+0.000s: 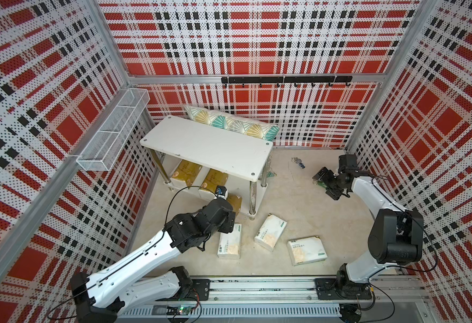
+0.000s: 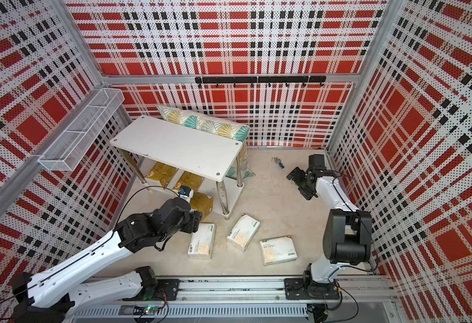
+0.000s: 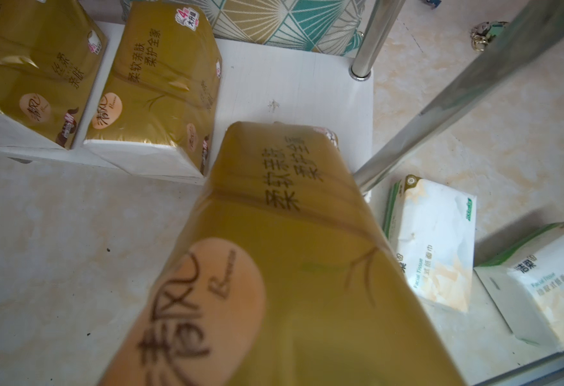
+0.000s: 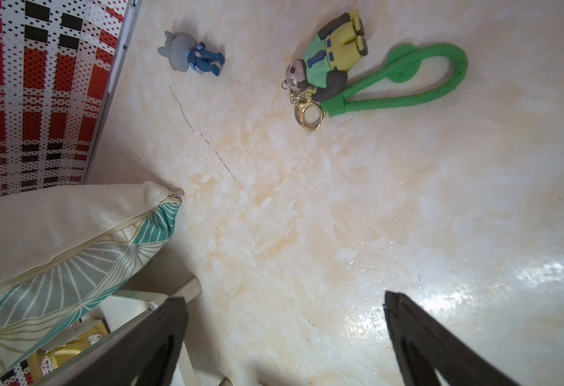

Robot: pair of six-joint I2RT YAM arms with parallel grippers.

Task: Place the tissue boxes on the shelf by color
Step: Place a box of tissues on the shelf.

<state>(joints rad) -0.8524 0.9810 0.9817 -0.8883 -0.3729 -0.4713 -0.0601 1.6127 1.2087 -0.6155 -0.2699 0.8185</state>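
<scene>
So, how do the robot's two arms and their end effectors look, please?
Both the left arm and the right arm have white link shells with bulky black joints and thin black cables running outside. The right end effector has flat black fingers; the left's are hidden.

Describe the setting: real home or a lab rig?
Most likely a mock-home robot test cell: plaid perforated wall panels on aluminium framing, left arm and right arm on a base rail, and household props such as the white shelf and pillow.

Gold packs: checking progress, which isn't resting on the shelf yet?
The tilted gold pack, raised beside the front leg; the other two lie flat on the lower tier.
</scene>
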